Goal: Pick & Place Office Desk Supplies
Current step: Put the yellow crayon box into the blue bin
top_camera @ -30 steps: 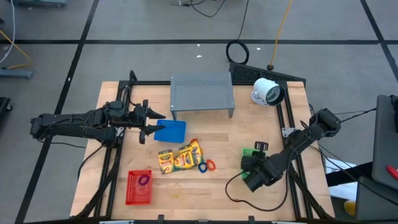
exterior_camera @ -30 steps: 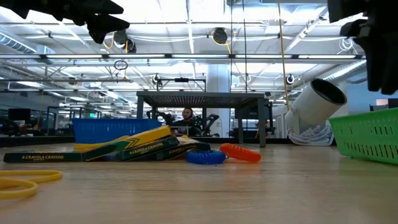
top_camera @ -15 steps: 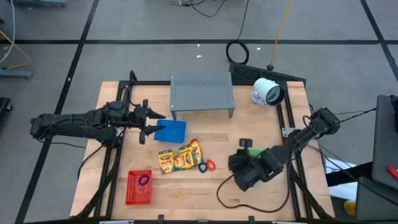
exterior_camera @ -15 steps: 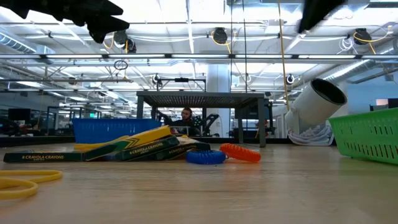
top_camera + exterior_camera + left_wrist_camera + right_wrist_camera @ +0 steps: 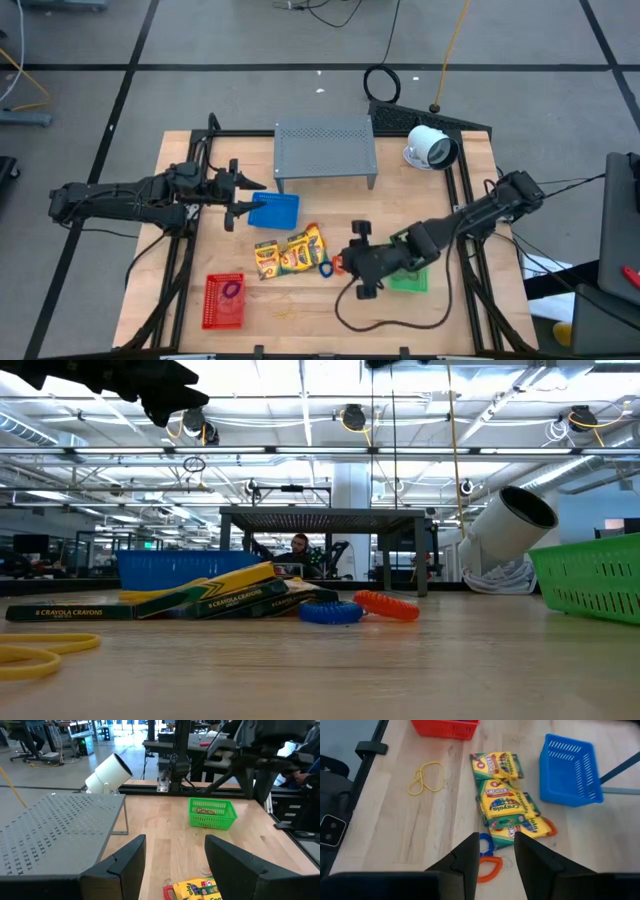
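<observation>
Dark right gripper [image 5: 352,258] hangs mid-surface, fingers parted a modest gap, nothing between them. Directly ahead of it along the arm's reach, toward the left edge: orange loop [image 5: 489,867] and blue loop [image 5: 485,844], touching each other, just past the fingertips. Beyond those, the crayon packs [image 5: 504,800] lie stacked in a row, long axis running roughly left-to-right. Farther out: blue basket [image 5: 274,209] near the grey stand [image 5: 325,148], red basket [image 5: 224,300] at the front-left corner with a purple loop inside, yellow loop [image 5: 425,777] loose on the front edge. Green basket [image 5: 409,277] sits behind the right arm's wrist. Left gripper [image 5: 238,198] waits at the left edge beside the blue basket, half open, empty. Right arm is clearly nearer the loops; likely next pick is the orange one.
</observation>
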Tool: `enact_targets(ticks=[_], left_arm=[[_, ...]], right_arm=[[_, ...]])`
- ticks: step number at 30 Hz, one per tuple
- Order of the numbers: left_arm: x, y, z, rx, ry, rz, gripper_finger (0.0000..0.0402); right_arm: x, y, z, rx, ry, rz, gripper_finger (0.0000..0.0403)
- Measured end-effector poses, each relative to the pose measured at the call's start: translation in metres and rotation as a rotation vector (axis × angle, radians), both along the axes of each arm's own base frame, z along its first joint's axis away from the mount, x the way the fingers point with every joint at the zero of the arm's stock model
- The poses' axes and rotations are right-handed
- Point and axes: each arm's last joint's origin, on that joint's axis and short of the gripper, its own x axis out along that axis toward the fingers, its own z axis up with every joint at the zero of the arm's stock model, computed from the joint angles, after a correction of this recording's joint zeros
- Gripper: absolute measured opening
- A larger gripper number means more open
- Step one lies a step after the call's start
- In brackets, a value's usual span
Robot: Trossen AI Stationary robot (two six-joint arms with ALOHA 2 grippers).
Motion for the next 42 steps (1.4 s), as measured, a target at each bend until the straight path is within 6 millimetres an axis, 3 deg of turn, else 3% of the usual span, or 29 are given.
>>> enact_targets(ticks=[12,21,29,35,42], left_arm=[[0.0,0.0,0.002,0.002,-0.018,0.001,0.0214],[0.0,0.0,0.002,0.002,-0.023,0.007,0.0214],[0.0,0.003,0.002,0.013,-0.022,0.086,0.0214],[0.0,0.003,0.002,0.013,-0.022,0.087,0.0214],[0.0,0.003,0.002,0.014,-0.022,0.087,0.0214]], right_arm=[[0.016,-0.017,-0.02,0.069,-0.137,-0.066,0.0121],[0.021,-0.035,-0.028,0.182,-0.144,-0.218,0.0134],[0.026,-0.045,-0.05,0.409,-0.269,-0.235,0.0131],[0.023,-0.055,-0.067,0.499,-0.256,-0.279,0.0134],[0.023,-0.06,-0.07,0.554,-0.237,-0.305,0.0131]])
